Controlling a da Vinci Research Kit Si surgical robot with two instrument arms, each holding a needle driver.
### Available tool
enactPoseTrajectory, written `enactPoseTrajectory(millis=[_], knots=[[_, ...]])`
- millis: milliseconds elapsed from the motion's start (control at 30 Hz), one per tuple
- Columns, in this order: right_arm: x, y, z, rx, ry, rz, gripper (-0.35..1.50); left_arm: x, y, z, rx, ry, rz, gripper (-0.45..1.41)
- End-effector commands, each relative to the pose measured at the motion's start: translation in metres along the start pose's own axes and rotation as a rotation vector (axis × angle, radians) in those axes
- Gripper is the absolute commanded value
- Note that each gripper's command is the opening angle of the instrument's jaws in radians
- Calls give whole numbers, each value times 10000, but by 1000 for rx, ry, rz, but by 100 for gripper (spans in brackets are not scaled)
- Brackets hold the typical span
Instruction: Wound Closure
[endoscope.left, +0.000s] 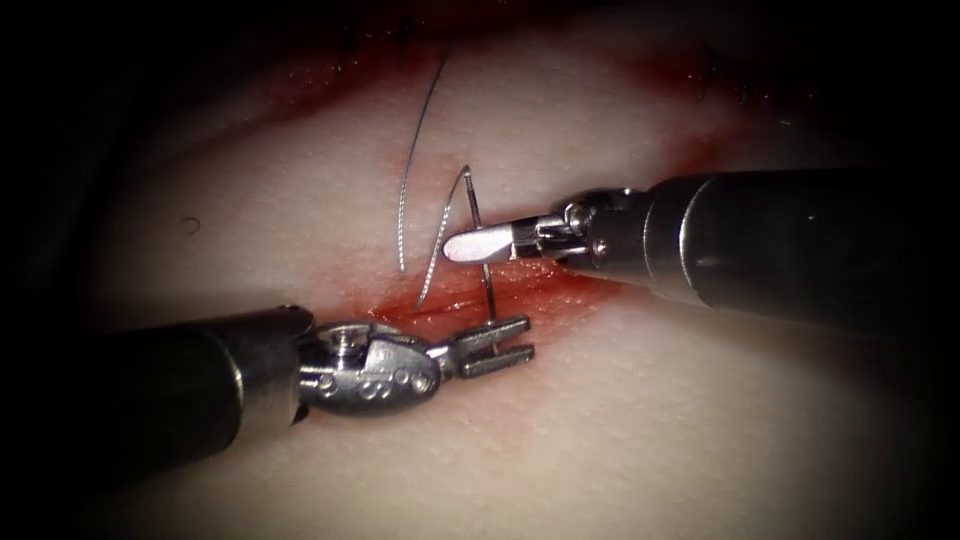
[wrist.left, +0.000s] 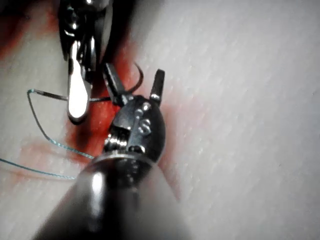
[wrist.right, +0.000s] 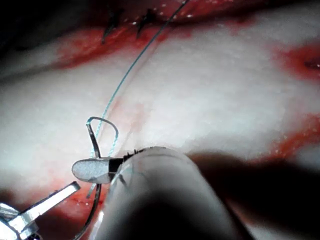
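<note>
My right tool (endoscope.left: 452, 247) reaches in from the right, shut on the curved needle (endoscope.left: 488, 280) a little below its tail. The needle runs down across the red cut (endoscope.left: 560, 285), and I cannot tell whether it enters the tissue (endoscope.left: 650, 420). Its pointed end sits between the open jaws of my left tool (endoscope.left: 527, 338), which do not grip it. In the left wrist view the needle (wrist.left: 139, 82) curves up between the left tool's (wrist.left: 134, 71) spread jaws. Thread (endoscope.left: 405, 190) loops from the needle's tail and trails down to the left. The right wrist view shows the right tool (wrist.right: 77, 170) on the needle (wrist.right: 91, 137).
Red fluid (endoscope.left: 440, 300) stains the tissue along the cut. Dark stitches (wrist.right: 110, 22) sit on other wounds, also visible as stitches (endoscope.left: 710, 62) at the upper right. The thread (wrist.right: 125, 80) runs toward them. Both shafts lie low over the tissue.
</note>
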Motion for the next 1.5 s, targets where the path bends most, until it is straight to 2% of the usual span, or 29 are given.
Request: enactPoseTrajectory(millis=[33, 67, 200, 267, 333, 367, 400, 433, 467, 700, 733, 767, 833, 867, 1133, 1300, 1467, 1500], knots=[[-1, 4, 9, 12, -7, 1, -35, -3, 3, 6, -5, 4, -6, 131], [0, 5, 9, 32, -1, 7, -35, -3, 0, 2, -2, 1, -80, 140], [3, 6, 9, 46, 11, -45, -35, -5, -4, -10, -10, 7, -146, 138], [5, 7, 8, 54, 20, -80, -35, -9, -4, -18, -25, 2, -183, 124], [7, 8, 8, 73, 34, -138, -35, -15, -3, -30, -92, 15, -234, 108], [8, 8, 7, 79, 36, -168, -35, -19, -2, -35, -126, 23, -253, 93], [10, 9, 7, 101, 44, -239, -35, -29, -2, -46, -201, 33, -317, 0], [10, 9, 7, 101, 44, -239, -35, -29, -2, -46, -201, 33, -317, 0], [10, 9, 7, 112, 46, -304, -35, -40, -3, -54, -241, 26, -358, -45], [9, 9, 9, 148, 59, -465, -35, -77, -14, -60, -332, -45, -428, -45], [9, 9, 9, 160, 59, -495, -35, -88, -17, -55, -349, -102, -430, -45], [9, 9, 9, 160, 59, -495, -35, -88, -17, -55, -349, -102, -430, -45], [8, 8, 10, 161, 60, -525, -35, -103, -22, -43, -360, -172, -417, -45], [8, 8, 10, 161, 60, -525, -35, -103, -22, -43, -360, -172, -417, -45], [8, 8, 10, 176, 59, -590, -35, -138, -16, -7, -396, -355, -369, -45], [8, 8, 10, 179, 68, -637, -35, -151, -17, -4, -371, -405, -369, -45], [6, 8, 12, 180, 86, -745, -35, -165, -22, -3, -339, -492, -355, -45], [4, 8, 13, 183, 100, -804, -35, -172, -24, -3, -329, -529, -353, -45]])
